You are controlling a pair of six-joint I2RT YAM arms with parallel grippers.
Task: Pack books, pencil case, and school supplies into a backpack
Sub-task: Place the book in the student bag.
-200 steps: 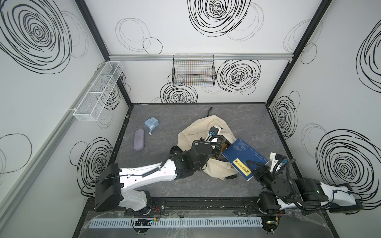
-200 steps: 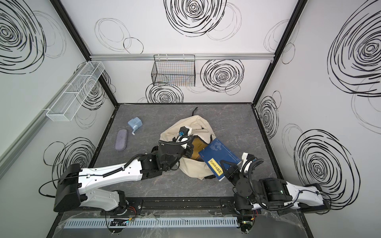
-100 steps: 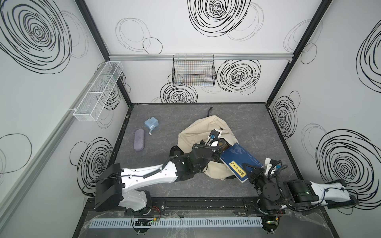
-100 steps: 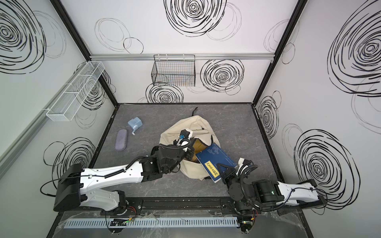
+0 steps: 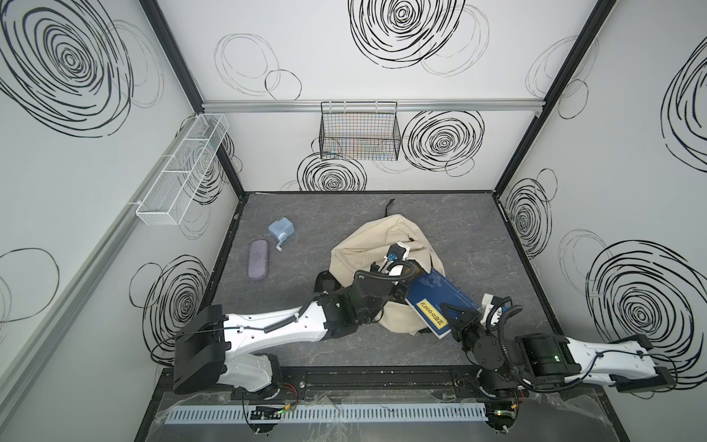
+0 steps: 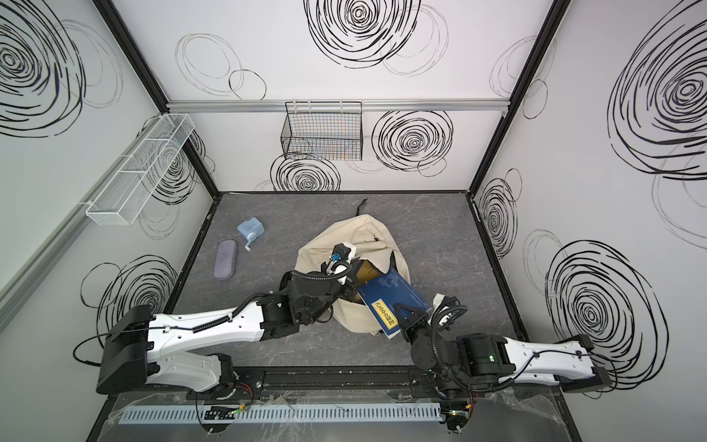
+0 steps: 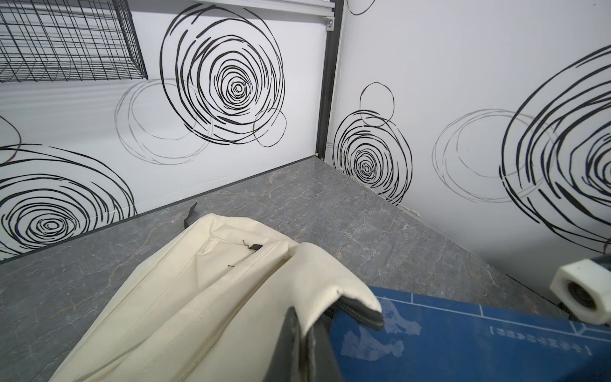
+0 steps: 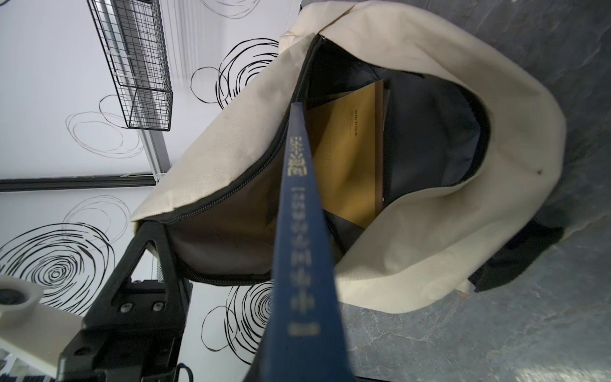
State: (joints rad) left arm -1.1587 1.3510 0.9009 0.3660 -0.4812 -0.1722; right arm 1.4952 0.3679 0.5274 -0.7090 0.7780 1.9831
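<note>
In the left wrist view the left claw [image 7: 304,327] is pinched shut on the rim of the backpack [image 5: 363,248], holding up its mouth at the centre of both top views. At lower right the right claw [image 5: 455,315] grips the near end of the blue book [image 5: 436,292], whose far end reaches into the opening where the brown book [image 8: 350,158] lies. The pencil case [image 5: 258,259] and sharpener [image 5: 281,229] lie at centre left on the table [image 5: 478,229], well apart from the bag.
</note>
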